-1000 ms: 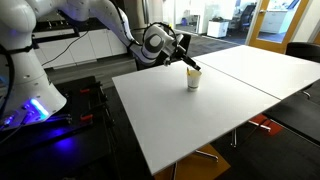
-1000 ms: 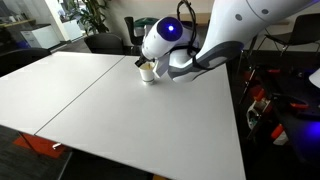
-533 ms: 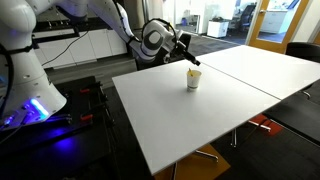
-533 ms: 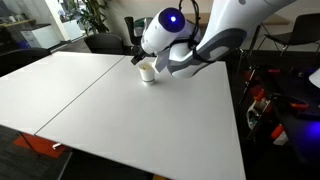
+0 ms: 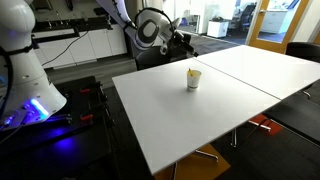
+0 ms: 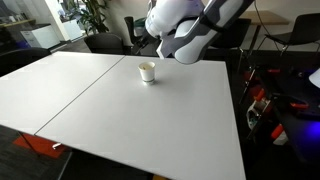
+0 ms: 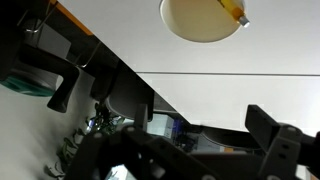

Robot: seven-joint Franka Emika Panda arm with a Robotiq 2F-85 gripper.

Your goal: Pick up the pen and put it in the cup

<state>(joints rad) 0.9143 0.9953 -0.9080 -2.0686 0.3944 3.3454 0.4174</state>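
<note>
The small cream cup point(image 5: 193, 79) stands upright near the far edge of the white table point(image 5: 180, 125); it also appears as the cup point(image 6: 147, 71). The yellowish pen point(image 5: 193, 71) sits inside it, its tip just above the rim. In the wrist view the cup point(image 7: 200, 18) lies at the top edge, with the pen point(image 7: 236, 11) leaning on its rim. My gripper point(image 5: 184, 42) hangs above and behind the cup, clear of it. The gripper point(image 7: 195, 135) is open, with nothing between its dark fingers point(image 7: 272, 135).
A seam point(image 5: 245, 82) joins a second white table point(image 5: 270, 65) to this one. Dark chairs point(image 6: 108, 42) stand behind the far edge. The robot base point(image 5: 30, 100) with blue light stands beside the table. The arm's bulky wrist point(image 6: 185, 30) hangs over the far edge.
The gripper opened at the cup and let go of the pen, which stays in the cup. It then rose up and back away from the cup.
</note>
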